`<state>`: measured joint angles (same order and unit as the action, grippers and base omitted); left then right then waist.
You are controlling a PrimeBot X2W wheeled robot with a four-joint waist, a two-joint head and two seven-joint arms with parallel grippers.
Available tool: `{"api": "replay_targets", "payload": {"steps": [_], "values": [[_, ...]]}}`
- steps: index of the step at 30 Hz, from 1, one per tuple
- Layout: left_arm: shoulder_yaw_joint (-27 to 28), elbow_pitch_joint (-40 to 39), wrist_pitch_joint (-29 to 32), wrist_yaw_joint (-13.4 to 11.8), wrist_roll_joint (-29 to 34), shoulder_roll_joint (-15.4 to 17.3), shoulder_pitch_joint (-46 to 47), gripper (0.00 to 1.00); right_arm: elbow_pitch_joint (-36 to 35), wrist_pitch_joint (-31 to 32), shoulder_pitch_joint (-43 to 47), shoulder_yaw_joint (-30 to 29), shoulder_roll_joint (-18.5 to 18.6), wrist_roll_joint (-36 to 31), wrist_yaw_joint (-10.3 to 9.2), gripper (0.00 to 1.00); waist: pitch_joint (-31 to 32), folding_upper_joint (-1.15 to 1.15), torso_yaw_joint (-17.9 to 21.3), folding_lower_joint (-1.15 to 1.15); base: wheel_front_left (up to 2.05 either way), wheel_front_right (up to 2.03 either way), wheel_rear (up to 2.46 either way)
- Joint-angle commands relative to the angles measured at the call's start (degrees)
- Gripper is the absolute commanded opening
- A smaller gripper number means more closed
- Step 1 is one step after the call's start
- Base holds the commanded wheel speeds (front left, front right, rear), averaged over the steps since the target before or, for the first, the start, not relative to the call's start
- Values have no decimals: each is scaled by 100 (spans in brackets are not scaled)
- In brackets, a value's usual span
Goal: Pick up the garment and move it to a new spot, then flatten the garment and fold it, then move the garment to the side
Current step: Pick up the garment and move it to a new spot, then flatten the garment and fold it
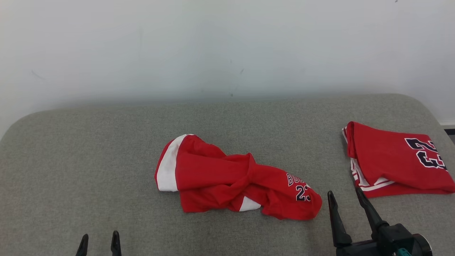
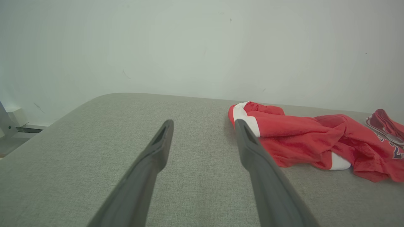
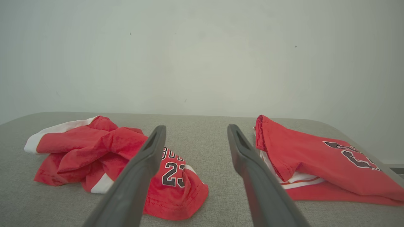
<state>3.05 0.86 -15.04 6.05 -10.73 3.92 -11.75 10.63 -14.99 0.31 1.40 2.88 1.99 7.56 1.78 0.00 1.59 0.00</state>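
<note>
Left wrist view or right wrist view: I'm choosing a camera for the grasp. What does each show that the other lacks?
Left wrist: open left gripper, pale fixture beside the grey fabric surface. Right wrist: open right gripper, dark numerals on the folded red jersey. Both: the crumpled red-and-white garment, white wall.

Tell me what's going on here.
A two-armed robot faces a grey padded surface. A crumpled red garment lies in the middle, not yet picked up or flattened. A second red garment, neatly folded, sits off to the right. The left pincer, low at the near left, and the right pincer, near the gap between the two garments, are both open and empty, touching no cloth.
</note>
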Motion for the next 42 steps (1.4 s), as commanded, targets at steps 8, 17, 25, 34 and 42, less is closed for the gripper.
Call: {"api": "replay_targets", "payload": {"steps": [8,17,25,34,42], "values": [[27,-28,-11,54,12,-60,-30,100,9,-26,-4,43,2,-33,-13,100,-58,0,14,0,0,0,0],[-12,-7,-11,58,52,-86,27,100,15,-26,-72,104,2,-53,-13,100,-118,0,59,0,0,0,0],[-213,477,156,94,9,-12,510,100,25,-10,-146,165,1,-52,-13,100,-199,0,191,0,0,0,0],[-235,1621,1045,116,-531,131,1895,100,-37,27,-276,286,2,-48,-13,100,-479,0,660,0,0,0,0],[-312,2885,1806,84,-514,548,3476,100,-85,59,-422,372,1,-102,-13,100,-765,0,1122,0,0,0,0]]}}
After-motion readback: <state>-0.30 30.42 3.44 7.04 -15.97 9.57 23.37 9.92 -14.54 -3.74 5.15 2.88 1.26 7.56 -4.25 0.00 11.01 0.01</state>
